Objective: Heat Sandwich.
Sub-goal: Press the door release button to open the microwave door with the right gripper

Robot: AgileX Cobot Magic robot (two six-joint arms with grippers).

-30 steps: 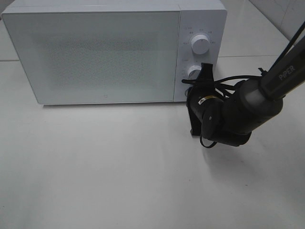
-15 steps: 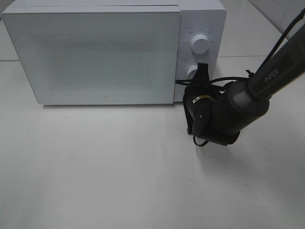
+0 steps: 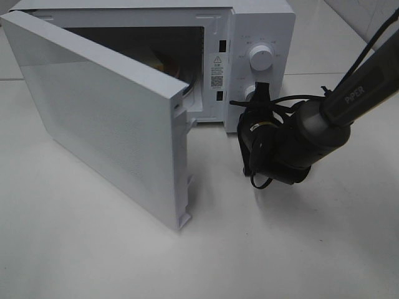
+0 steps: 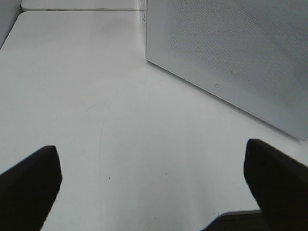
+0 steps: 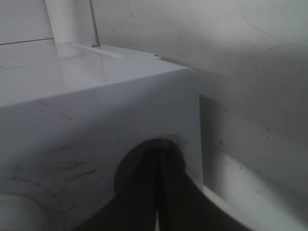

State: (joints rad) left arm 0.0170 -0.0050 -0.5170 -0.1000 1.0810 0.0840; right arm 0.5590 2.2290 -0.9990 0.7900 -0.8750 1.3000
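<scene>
The white microwave [image 3: 265, 25] stands at the back of the table with its door [image 3: 106, 118] swung part-way open to the left. Inside the dark cavity only a small pinkish-yellow patch [image 3: 167, 63] shows past the door's edge; I cannot make out the sandwich itself. My right gripper [image 3: 259, 91] is shut, its tips against the lower knob on the control panel. In the right wrist view the closed fingertips [image 5: 158, 161] touch the knob. My left gripper [image 4: 151, 154] is open over bare table, with the door's face [image 4: 231, 53] ahead of it.
An upper knob [image 3: 261, 57] sits on the panel above the gripper. The open door juts far forward over the table's left half. The right arm [image 3: 349, 103] and its cables cross the right side. White table surface [image 3: 280, 249] lies in front.
The microwave door, shut in both earlier frames, now stands part-way open. The right gripper has edged slightly left and up against the lower knob and stays shut.
</scene>
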